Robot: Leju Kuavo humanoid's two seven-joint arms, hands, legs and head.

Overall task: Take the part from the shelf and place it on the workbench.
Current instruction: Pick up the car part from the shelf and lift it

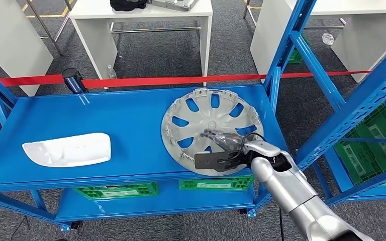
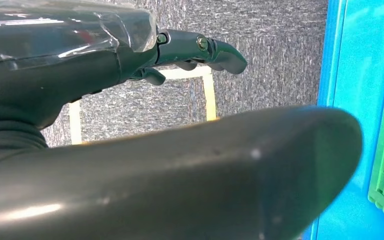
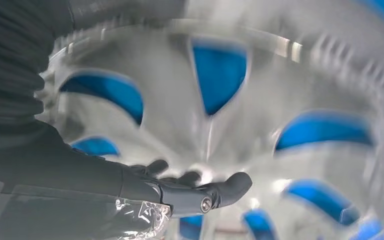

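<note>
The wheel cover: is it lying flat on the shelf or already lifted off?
Lying flat. The wheel cover rests on the blue shelf, blue showing through its openings; the right hand reaches over its centre, fingers extended.

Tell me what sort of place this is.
Likely a workshop or a robot test area for car parts: blue steel shelving holds a silver wheel cover and a white moulded part, green crates sit below, and white workbenches stand behind a red barrier tape.
</note>
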